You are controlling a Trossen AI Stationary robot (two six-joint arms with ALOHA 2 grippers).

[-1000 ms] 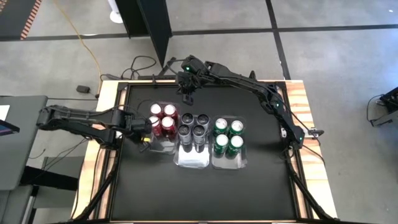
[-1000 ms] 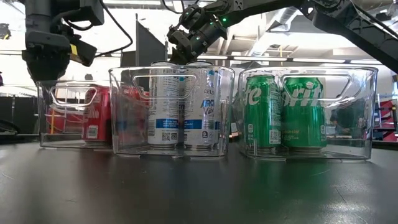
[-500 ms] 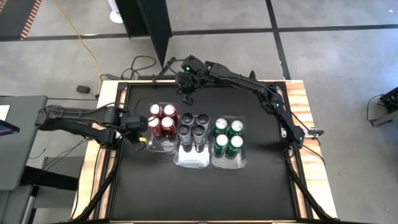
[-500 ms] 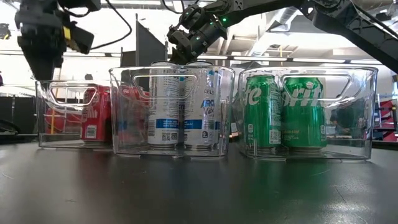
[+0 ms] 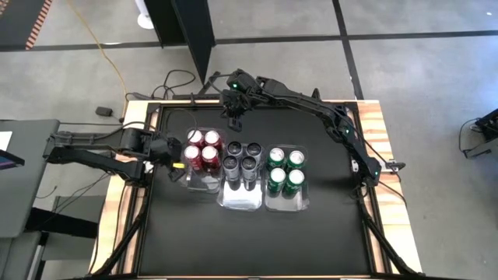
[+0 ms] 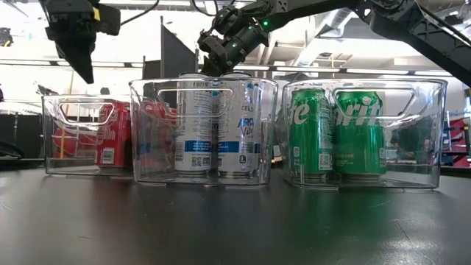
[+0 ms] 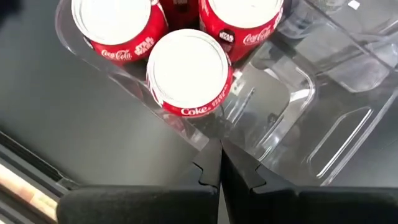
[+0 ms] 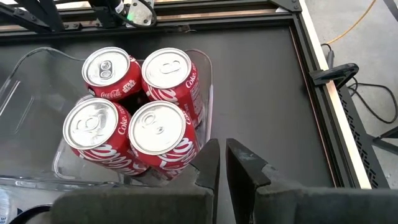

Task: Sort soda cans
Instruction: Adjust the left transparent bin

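The left gripper [image 5: 173, 152] has risen and drawn back toward 9 o'clock, away from the left bin [image 5: 189, 180]; its jaws are clenched, empty. Four red cans [image 5: 202, 149] stand in that bin, four grey cans [image 5: 242, 158] in the middle bin [image 5: 243, 200], four green cans [image 5: 285, 170] in the right one [image 5: 286, 204]. At 12 o'clock the right gripper [image 5: 234, 120] hovers above the desk [image 5: 257, 241], jaws nearly closed, empty.

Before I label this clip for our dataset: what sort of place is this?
Probably a robotics lab or workshop: bare concrete floor with loose cables, and a black-topped, wood-edged table carrying clear plastic bins of soda cans.
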